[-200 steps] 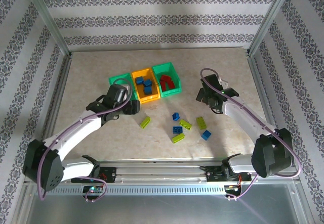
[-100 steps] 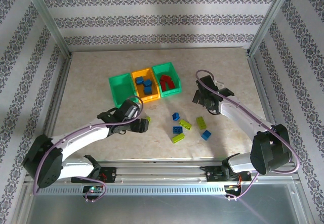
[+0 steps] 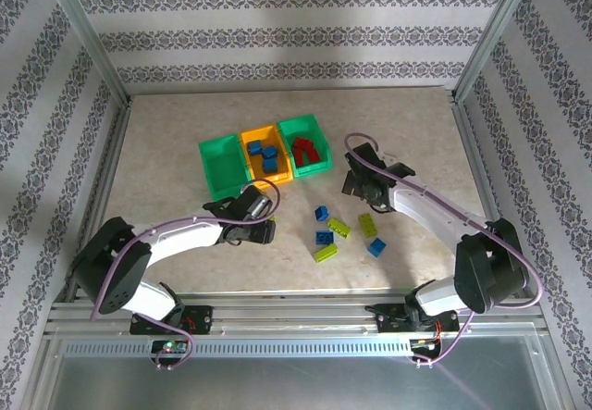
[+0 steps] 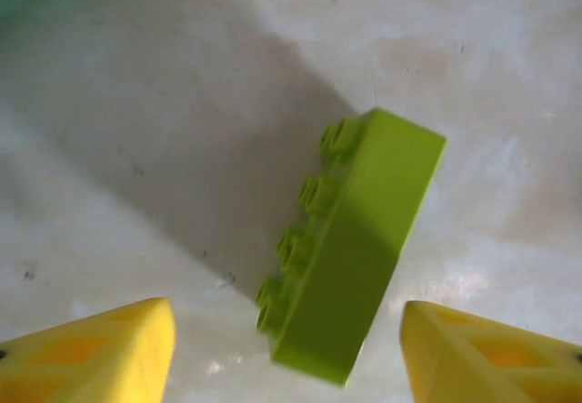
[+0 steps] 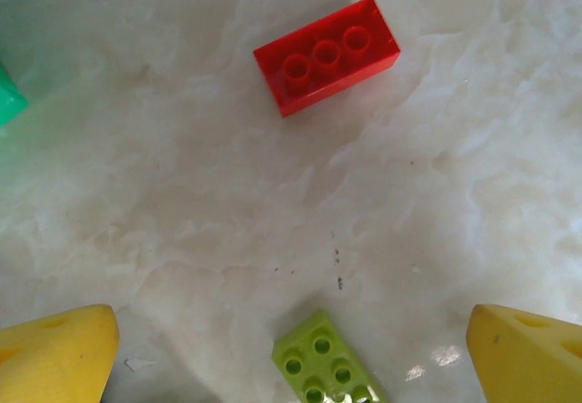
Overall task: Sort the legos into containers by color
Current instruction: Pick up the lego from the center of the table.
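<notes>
Now, the left gripper [image 4: 286, 330] is seen low, just in front of the orange bin [image 3: 275, 180]. Its fingers are spread apart, and a lime brick [image 4: 355, 248] is framed between them, tipped on its side and touched by neither. The right gripper [image 5: 293, 326] is held open as well, off to the right of that bin, and a red brick [image 5: 326, 55] is caught in its camera. Blue bricks [image 3: 266, 155] are kept inside the orange bin.

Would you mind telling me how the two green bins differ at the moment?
The left green bin looks empty, while the right green bin holds red bricks. The left green bin sits slightly nearer the arms' bases and the right green bin farther back, since the row slants. Both are bright green, open-topped and rectangular, and they flank the orange bin, which holds blue bricks.
</notes>
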{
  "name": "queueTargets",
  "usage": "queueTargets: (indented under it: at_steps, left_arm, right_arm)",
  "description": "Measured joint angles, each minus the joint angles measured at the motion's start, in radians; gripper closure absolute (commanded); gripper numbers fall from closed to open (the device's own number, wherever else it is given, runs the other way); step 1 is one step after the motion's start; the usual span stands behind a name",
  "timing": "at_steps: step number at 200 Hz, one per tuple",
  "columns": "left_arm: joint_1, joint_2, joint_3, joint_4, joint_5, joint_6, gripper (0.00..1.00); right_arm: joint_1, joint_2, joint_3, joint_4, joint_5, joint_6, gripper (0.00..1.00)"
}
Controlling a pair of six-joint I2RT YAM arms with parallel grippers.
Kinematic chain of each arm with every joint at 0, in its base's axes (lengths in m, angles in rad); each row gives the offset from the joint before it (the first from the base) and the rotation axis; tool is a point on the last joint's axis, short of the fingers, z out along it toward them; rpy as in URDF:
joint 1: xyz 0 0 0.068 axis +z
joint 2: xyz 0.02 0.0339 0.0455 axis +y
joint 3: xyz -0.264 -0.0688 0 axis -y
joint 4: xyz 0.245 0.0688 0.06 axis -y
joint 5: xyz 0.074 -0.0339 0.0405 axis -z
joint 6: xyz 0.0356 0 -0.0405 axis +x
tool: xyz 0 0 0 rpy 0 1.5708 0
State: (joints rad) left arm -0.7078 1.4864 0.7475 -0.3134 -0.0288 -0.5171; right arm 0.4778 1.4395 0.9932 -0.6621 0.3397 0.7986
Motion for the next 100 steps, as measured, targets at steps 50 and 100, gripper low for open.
queueTargets:
  at_steps: [50,100]
  left_arm:
    - [0.0,0.093,0.041,0.062,-0.005,-0.005,0.7]
    - [0.0,0.089,0.042,0.068,-0.028,-0.012,0.85]
  right_arm:
    - [0.028,0.039,0.0,0.0,0.0,0.011,0.02]
    - [0.081,0.064,0.001,0.004,-0.011,0.015,0.02]
